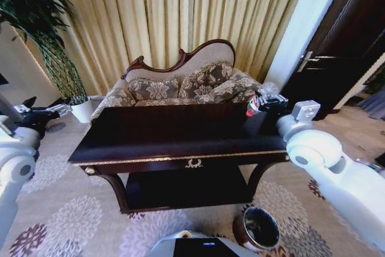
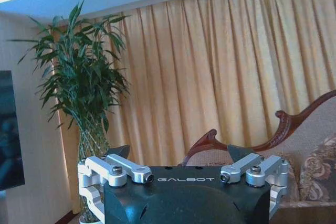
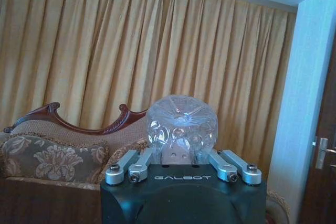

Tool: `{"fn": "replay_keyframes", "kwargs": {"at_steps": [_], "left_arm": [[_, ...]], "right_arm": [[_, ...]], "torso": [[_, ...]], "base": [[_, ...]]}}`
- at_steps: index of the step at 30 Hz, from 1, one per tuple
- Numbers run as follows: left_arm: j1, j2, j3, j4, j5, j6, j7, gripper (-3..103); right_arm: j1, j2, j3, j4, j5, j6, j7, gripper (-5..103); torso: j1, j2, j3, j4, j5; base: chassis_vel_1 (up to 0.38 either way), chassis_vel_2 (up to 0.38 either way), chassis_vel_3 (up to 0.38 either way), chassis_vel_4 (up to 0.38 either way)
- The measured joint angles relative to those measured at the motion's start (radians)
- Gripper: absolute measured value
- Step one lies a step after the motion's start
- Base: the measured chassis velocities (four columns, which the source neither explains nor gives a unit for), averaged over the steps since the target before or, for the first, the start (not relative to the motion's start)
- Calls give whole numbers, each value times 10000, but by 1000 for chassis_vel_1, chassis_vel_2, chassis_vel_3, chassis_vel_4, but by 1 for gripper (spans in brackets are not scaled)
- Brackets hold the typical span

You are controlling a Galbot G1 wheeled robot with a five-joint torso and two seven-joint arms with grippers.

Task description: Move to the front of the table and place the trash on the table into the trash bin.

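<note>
Clear plastic bottle [image 1: 257, 102] sits clamped in my right gripper [image 1: 264, 103] above the table's [image 1: 174, 133] right end, the bin [image 1: 257, 229] far below, my left gripper [image 2: 178, 153] gapes empty, and, wrist-on, the bottle [image 3: 181, 124] looks slippery enough to squirt free.

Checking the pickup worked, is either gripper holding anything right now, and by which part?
The right gripper holds the clear plastic bottle, clamped near its base end, above the table. The left gripper holds nothing.
</note>
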Motion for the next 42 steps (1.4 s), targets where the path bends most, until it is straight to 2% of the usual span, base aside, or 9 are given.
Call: {"fn": "replay_keyframes", "kwargs": {"at_steps": [13, 23, 30, 35, 37, 39, 40, 42], "left_arm": [[170, -82, -122, -496, -107, 0, -351, 100], [753, -572, -472, -1168, -115, 44, -379, 100], [1158, -805, -635, -1470, 26, 47, -411, 100], [1649, -1059, -876, -1780, 89, 23, -414, 100], [1739, -1074, -923, -1859, 105, 16, -415, 100], [1939, -1142, -1047, -2273, 71, 33, -484, 100], [1939, -1142, -1047, -2273, 71, 33, -484, 100], [2060, -1241, -1063, -2428, 99, 37, -492, 100]], "right_arm": [[-338, -4, 248, 61, -94, 106, -119, 27], [-689, 306, 403, -139, -352, 193, -383, 27], [-1551, 861, 930, -632, -764, 426, -859, 27], [-2828, 1561, 1620, -1328, -798, 83, -1122, 27], [-3247, 1766, 1766, -1682, -1078, 16, -1299, 27], [-3941, 2316, 1817, -2987, -1864, 204, -1716, 27], [-3941, 2316, 1817, -2987, -1864, 204, -1716, 27], [-3909, 2688, 1473, -4219, -2356, 679, -1845, 27]], "torso": [[3, 0, 2, -1, -3], [2, 0, 1, 4, -2], [-3, 4, -3, 0, -3], [3, 0, 2, 6, -4], [6, -3, 4, -1, 0], [7, -3, 2, -4, 0], [7, -3, 2, -4, 0], [3, -1, 1, 0, -2]], "base": [[154, -157, -151, 148], [139, -139, -125, 136], [100, -93, -94, 95], [0, 0, 0, 0], [0, 0, 0, 0], [0, 0, 0, 0], [0, 0, 0, 0], [0, 0, 0, 0]]}}
